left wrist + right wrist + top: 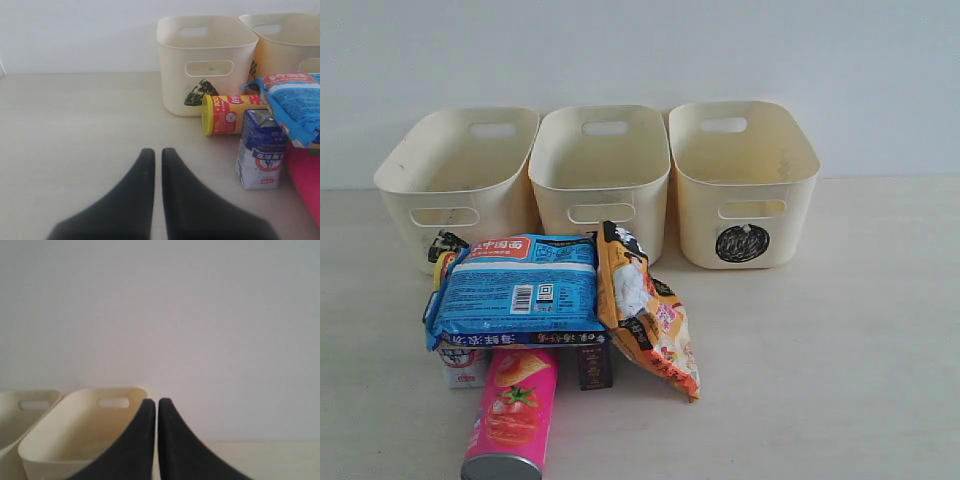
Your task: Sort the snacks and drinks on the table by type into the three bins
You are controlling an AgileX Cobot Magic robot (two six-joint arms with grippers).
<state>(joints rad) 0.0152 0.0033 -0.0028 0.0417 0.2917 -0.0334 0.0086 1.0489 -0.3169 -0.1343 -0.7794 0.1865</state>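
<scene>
- Exterior view: triangle bin (455,165), middle bin (600,150) and circle bin (745,160) stand in a row at the back of the table (840,350)
- Noodle pack (515,290) lies on top of the pile before the triangle and middle bins, resting over the pink tube (512,410), white carton (462,368) and purple carton (593,367)
- Orange bag (645,315) leans against the pack's right edge
- Yellow tube (443,265) lies beside the triangle bin, behind the white carton
- Left gripper (156,152): fingers pressed together, empty, over bare table, apart from the white carton
- Right gripper (152,402): fingers pressed together, empty
</scene>
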